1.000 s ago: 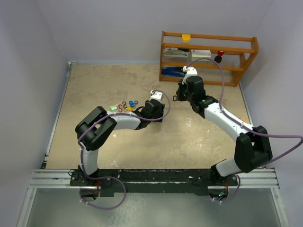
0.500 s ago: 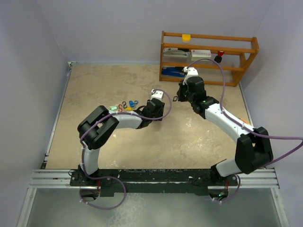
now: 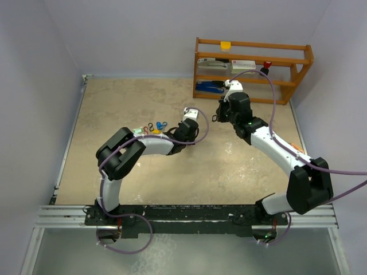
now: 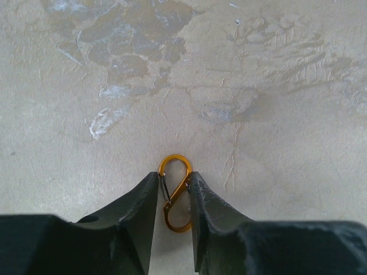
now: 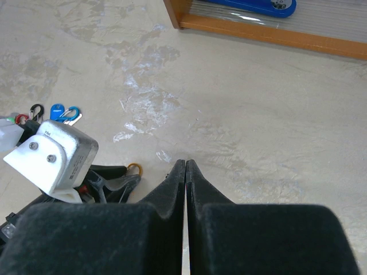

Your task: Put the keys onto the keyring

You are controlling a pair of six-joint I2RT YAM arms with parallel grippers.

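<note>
An orange S-shaped hook (image 4: 175,156) lies on the tabletop, and my left gripper (image 4: 174,175) is closing on it, one fingertip on each side. In the right wrist view the same hook (image 5: 134,167) peeks out past the left gripper's fingers (image 5: 117,182). The keys (image 3: 150,128) are small coloured tags lying in a cluster with other hooks to the left of the left gripper (image 3: 195,127); a blue one (image 5: 57,110) also shows in the right wrist view. My right gripper (image 5: 185,162) is shut and hovers right of the left one. The keyring is out of view.
A wooden shelf rack (image 3: 252,69) stands at the back right, with a blue item (image 5: 252,6) on its lowest level. Purple cables loop above both arms. Grey walls close in the table on three sides.
The left gripper's fingers have drawn in around the orange hook, and its wrist has edged slightly right. The right arm has shifted a little to the right.
</note>
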